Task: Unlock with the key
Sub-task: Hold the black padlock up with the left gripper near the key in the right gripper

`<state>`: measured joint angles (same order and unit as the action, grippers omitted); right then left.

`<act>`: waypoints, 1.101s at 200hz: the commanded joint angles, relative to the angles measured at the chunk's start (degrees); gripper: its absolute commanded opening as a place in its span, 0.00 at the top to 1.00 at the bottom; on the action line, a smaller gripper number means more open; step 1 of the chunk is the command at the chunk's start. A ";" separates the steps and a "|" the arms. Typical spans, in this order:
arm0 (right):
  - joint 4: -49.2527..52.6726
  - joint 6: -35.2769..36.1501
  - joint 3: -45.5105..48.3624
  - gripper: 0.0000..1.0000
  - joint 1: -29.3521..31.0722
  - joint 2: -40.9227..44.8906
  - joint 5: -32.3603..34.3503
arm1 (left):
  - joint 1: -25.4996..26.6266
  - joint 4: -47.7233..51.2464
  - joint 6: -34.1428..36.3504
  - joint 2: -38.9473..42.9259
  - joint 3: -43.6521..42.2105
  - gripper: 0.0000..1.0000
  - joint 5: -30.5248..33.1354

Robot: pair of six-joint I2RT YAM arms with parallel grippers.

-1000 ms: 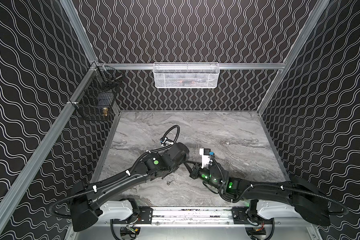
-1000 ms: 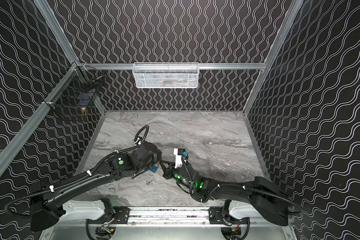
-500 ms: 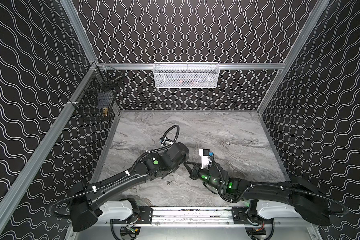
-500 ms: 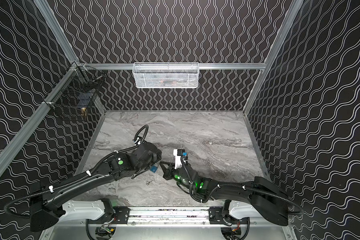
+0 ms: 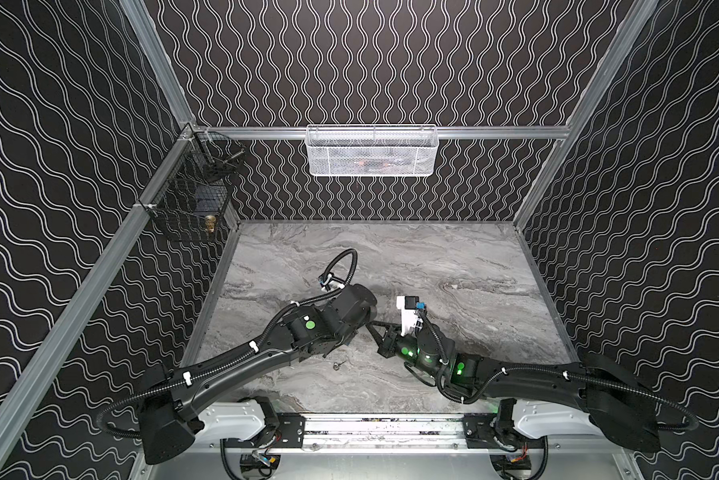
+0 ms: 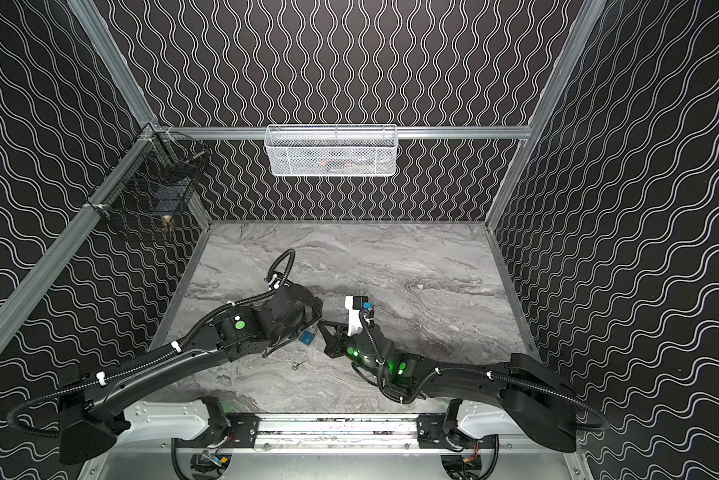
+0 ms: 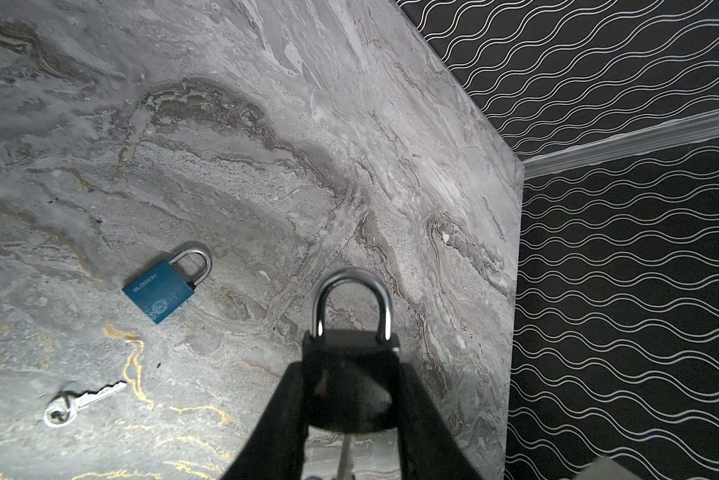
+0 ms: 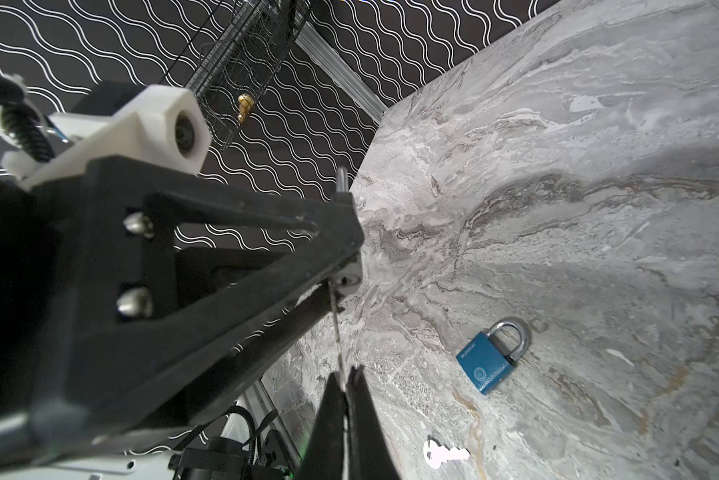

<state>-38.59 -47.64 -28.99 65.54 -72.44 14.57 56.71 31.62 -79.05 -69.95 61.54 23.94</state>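
Arms (image 5: pixel 233 361) angle inward low; left tool (image 7: pixel 352 386) grips black padlock (image 7: pixel 349 349), right tool (image 8: pixel 345 376) pinches, seemingly, key (image 8: pixel 338 332).

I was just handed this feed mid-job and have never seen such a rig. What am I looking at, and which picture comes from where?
Two black robot arms reach over a marble table. Both top views look down from one overhead camera pair; the other two pictures come from a camera on each wrist. The left gripper holds a black padlock by its body. The right gripper is shut on a key whose blade reaches that padlock's bottom; how deep it sits is hidden. Loose on the table lie a blue padlock and a spare key.
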 commanded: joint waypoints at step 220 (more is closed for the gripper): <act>3.82 0.55 -2.47 1.00 -0.58 1.43 -2.84 | -1.24 -0.34 3.93 0.82 1.31 1.00 1.01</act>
<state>-34.92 -47.07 -30.92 64.93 -70.96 11.77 55.88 31.48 -76.05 -69.76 62.74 23.92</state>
